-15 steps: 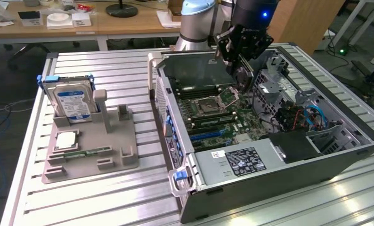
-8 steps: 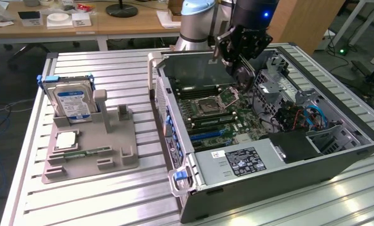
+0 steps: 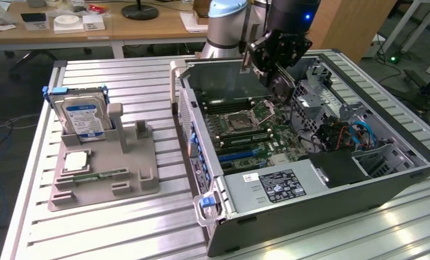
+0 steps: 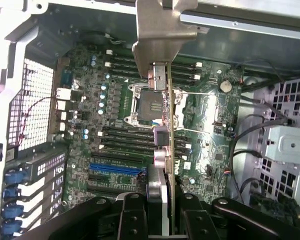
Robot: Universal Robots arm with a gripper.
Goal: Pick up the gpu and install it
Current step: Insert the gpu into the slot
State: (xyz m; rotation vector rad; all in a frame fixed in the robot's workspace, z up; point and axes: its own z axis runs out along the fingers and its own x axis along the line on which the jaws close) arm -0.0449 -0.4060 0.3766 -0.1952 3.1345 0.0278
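Note:
My gripper hangs over the far end of the open computer case and is shut on the gpu. In the wrist view the gpu runs edge-on away from my gripper, and its pale metal bracket is at the far end. The card hovers above the motherboard, over the cpu socket, and touches nothing. A blue expansion slot lies on the board to one side of the card.
On the exterior view's left, a grey holder tray carries a hard drive, a cpu chip and a memory stick. Drive cages and cables fill the case's right part. The power supply is at its near end.

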